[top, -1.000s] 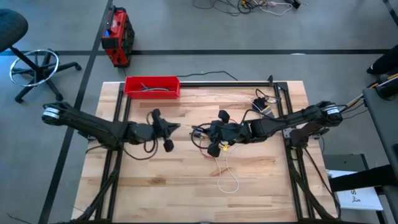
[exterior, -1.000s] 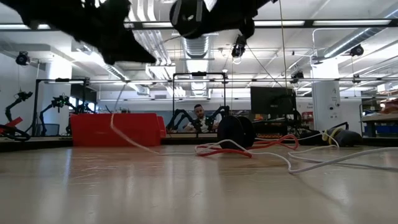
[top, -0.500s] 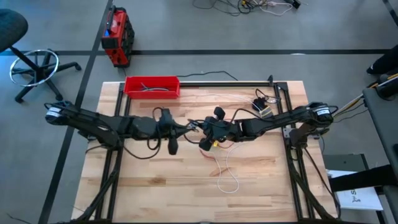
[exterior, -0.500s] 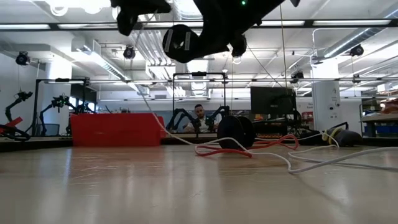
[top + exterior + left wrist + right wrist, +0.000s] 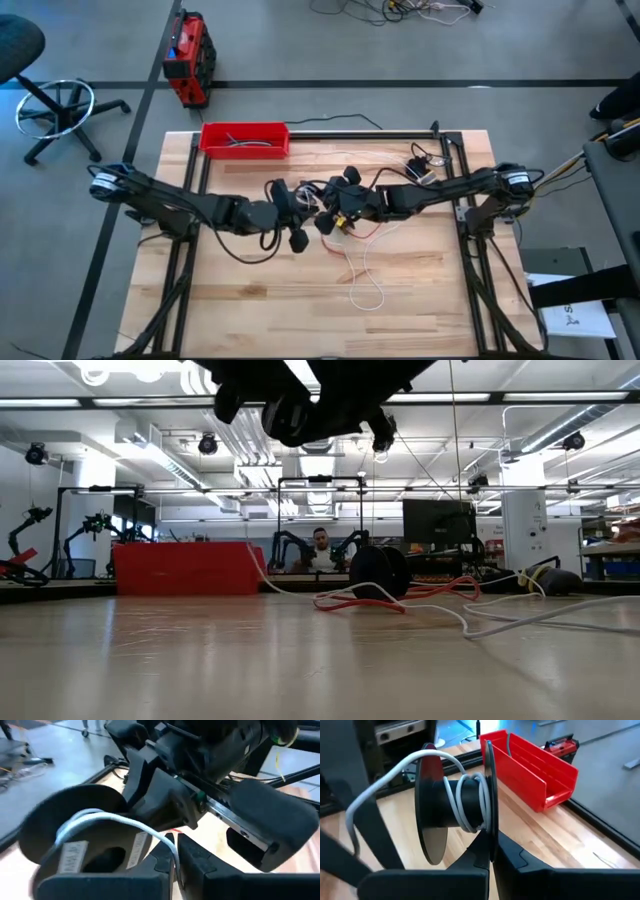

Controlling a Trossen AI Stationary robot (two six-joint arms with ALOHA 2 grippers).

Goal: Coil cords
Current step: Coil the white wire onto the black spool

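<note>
Your right claw [image 5: 322,212] is clamped on the black spool [image 5: 457,815], white cord [image 5: 470,800] wound on it. Left claw [image 5: 303,200] pinches that cord at the spool's 9 o'clock, mid-surface [image 5: 420,290].

no readable text, pale labels on the black spool [image 5: 75,851] blurred beyond reading

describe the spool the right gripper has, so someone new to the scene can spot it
Start at the wooden table and find where the two dark arms meet near its middle. The right gripper is clamped on one flange of a black spool held up off the table. It is the spool with a few turns of white cord round its hub; another black spool stands on the table by the red cord.
</note>
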